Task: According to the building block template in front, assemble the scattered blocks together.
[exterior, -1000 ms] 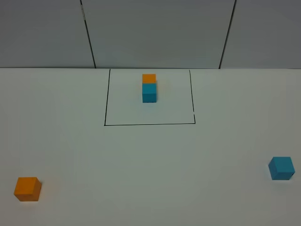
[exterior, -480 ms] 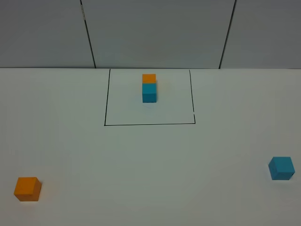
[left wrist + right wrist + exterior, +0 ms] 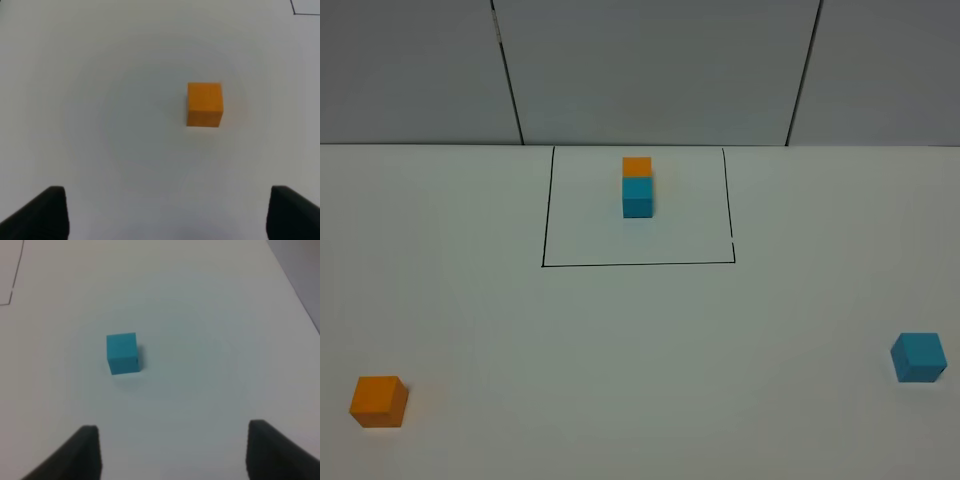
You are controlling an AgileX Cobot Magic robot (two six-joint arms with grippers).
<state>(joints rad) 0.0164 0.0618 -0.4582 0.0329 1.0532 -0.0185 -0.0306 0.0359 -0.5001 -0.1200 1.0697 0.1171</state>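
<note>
The template stands at the back middle of the table: an orange cube [image 3: 637, 166] joined to a teal cube [image 3: 638, 196] in front of it, inside a thin black drawn rectangle [image 3: 638, 264]. A loose orange cube [image 3: 378, 401] sits at the front left and also shows in the left wrist view [image 3: 204, 103]. A loose teal cube [image 3: 918, 357] sits at the right and also shows in the right wrist view [image 3: 122, 353]. My left gripper [image 3: 165, 215] is open and empty, short of the orange cube. My right gripper [image 3: 175, 450] is open and empty, short of the teal cube. Neither gripper shows in the exterior view.
The white table [image 3: 640, 350] meets a grey panelled wall [image 3: 650, 70] at the back. A corner of the drawn rectangle shows in the left wrist view [image 3: 300, 11]. The table's right edge shows in the right wrist view [image 3: 295, 285].
</note>
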